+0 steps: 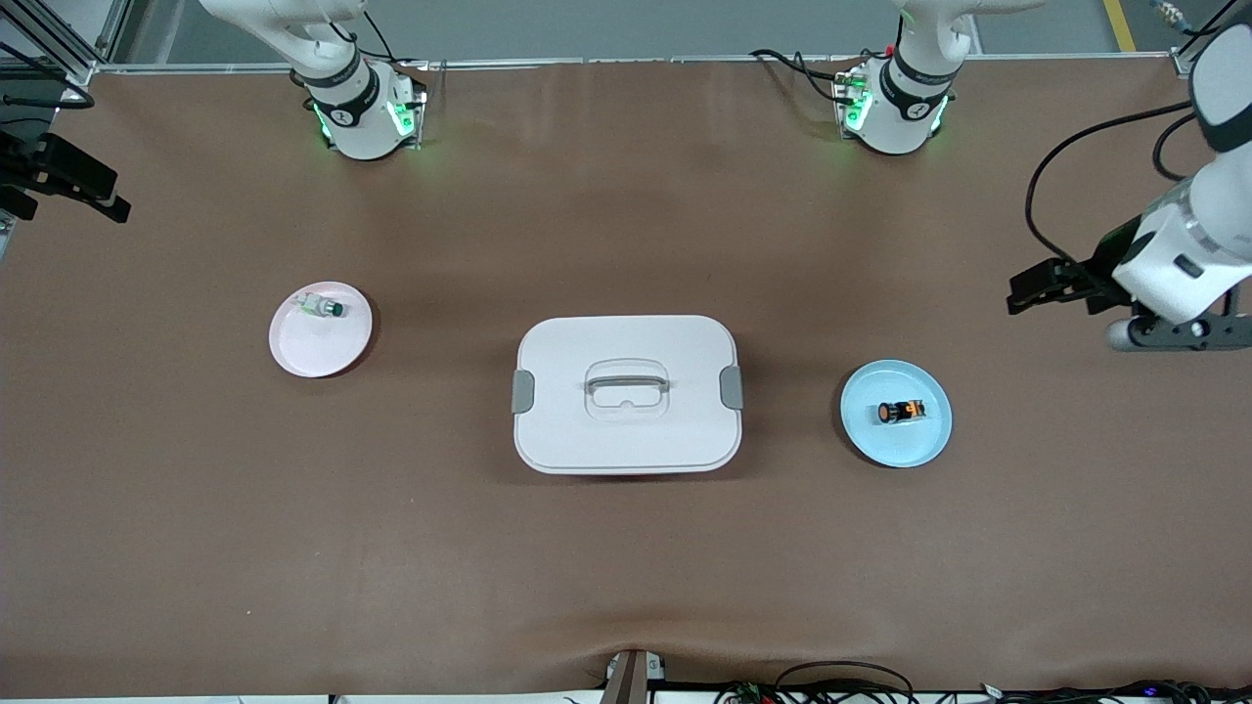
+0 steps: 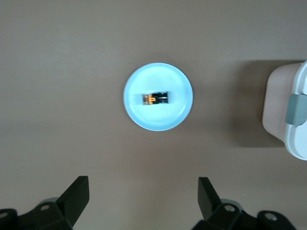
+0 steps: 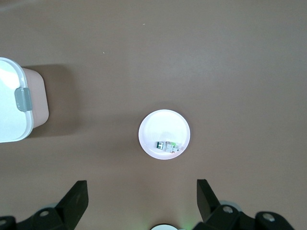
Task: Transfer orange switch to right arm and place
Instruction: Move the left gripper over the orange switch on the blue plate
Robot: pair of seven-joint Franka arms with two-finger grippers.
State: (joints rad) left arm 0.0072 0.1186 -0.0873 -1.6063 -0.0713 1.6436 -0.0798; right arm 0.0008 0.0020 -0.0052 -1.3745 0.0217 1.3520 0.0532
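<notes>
The orange switch lies on its side on a light blue plate toward the left arm's end of the table. It also shows in the left wrist view, on the plate. My left gripper hangs high over the table at that end, open and empty, apart from the plate. My right gripper hangs high over the right arm's end, mostly out of the front view. It is open and empty.
A white lidded box with a handle and grey clasps stands mid-table, its edge in both wrist views. A pink plate toward the right arm's end holds a whitish green-tipped part.
</notes>
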